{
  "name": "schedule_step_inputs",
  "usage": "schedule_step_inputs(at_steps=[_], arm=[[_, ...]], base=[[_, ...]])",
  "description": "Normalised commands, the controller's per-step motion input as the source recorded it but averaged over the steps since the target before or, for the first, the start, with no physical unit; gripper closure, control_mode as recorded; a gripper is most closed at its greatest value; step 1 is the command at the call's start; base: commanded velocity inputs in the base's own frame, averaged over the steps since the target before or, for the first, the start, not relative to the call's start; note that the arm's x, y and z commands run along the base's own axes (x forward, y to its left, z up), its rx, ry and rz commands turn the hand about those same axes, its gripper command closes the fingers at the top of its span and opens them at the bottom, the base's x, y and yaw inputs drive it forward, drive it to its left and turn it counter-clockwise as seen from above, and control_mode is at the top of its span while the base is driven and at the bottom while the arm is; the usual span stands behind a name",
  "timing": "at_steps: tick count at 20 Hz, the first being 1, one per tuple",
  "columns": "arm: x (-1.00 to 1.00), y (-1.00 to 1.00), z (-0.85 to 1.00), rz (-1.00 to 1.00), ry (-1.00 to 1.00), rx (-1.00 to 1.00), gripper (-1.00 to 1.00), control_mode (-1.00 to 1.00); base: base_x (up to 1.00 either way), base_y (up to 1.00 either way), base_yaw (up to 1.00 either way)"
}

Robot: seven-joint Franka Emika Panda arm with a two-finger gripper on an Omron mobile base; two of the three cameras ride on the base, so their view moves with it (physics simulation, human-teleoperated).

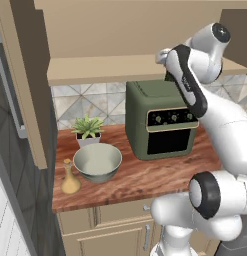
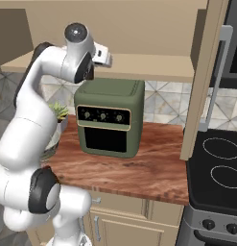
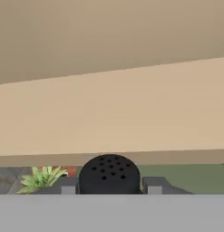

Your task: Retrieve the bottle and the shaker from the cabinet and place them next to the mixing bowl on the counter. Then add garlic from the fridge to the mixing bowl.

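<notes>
From the left base view, the white arm reaches up to the open tan wooden cabinet shelf point(image 1: 110, 67), its gripper point(image 1: 164, 56) at the shelf's front edge, above the olive-green countertop oven point(image 1: 160, 120). Below and to the hand's left on the reddish wood counter point(image 1: 145, 175) sit a pale grey-green mixing bowl point(image 1: 97, 161), a tan round-bellied bottle point(image 1: 70, 179) touching or just beside the bowl, and a spiky green plant in a white pot point(image 1: 88, 129) behind the bowl.

From the right base view, the gripper point(image 2: 104, 54) sits at the shelf lip over the oven; a black glass stovetop point(image 2: 218, 163) lies well to its right. The oven's dials carry no readable writing.

In the hand view, the two fingertips point(image 3: 68, 186) are clamped on either side of a black round-topped shaker point(image 3: 109, 174) with small holes in its cap, pads touching it. No label can be read.
</notes>
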Motion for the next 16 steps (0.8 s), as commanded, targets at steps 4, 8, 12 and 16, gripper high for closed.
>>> schedule_step_inputs(at_steps=[4, 8, 12, 16], arm=[[-1.00, -0.01, -0.16, 0.12, -0.05, 0.14, 1.00, -1.00], [-0.89, 0.00, -0.18, 0.23, 0.00, 0.07, 1.00, -1.00], [-0.76, 0.00, -0.16, 0.26, -0.02, 0.01, 1.00, -1.00], [-0.64, 0.00, -0.37, 0.23, -0.08, 0.00, 1.00, -1.00]], base=[[0.00, 0.00, 0.00], [0.00, 0.00, 0.00], [0.00, 0.00, 0.00], [0.00, 0.00, 0.00]])
